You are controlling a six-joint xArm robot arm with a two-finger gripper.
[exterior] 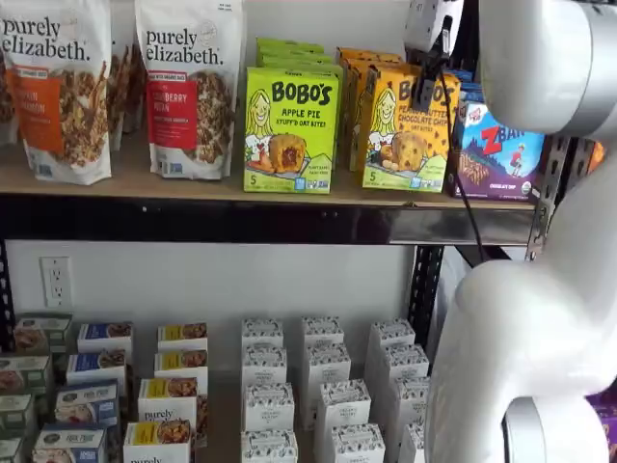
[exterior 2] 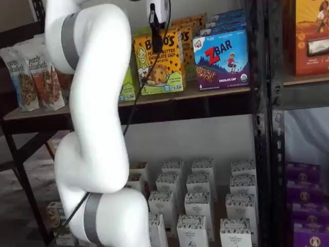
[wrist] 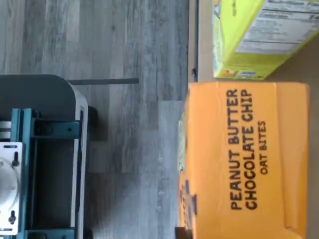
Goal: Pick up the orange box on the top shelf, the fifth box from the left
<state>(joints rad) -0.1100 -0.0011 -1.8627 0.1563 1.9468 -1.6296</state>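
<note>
One arm, one gripper [exterior: 425, 94], hanging in front of the orange box [exterior: 406, 127] on the top shelf [exterior: 125, 178]. Fingers [exterior 2: 153, 30] show as a single dark shape with no gap between them and nothing in them, so the jaws stand pressed together, holding nothing.

Step in hand, as I judge it: the approach, lining up on the carton, grasp not yet made. Wrist view looks down on the box's top panel, lettered peanut butter chocolate chip. Next move calls for spreading the jaws, easing them either side of the carton, then closing and drawing it forward off the board without nudging its neighbours.

Position: orange box upright at the shelf's front edge, lime-green apple pie box [exterior: 290, 128] just beside it on one side, blue Zbar box [exterior: 499, 149] just beside it on the other.

Count at the shelf front: two granola bags [exterior: 185, 87], one green box, one orange box, one Zbar box, with more cartons stacked behind each. Lower shelf: many small white boxes [exterior: 324, 395], too many to count surely
</note>
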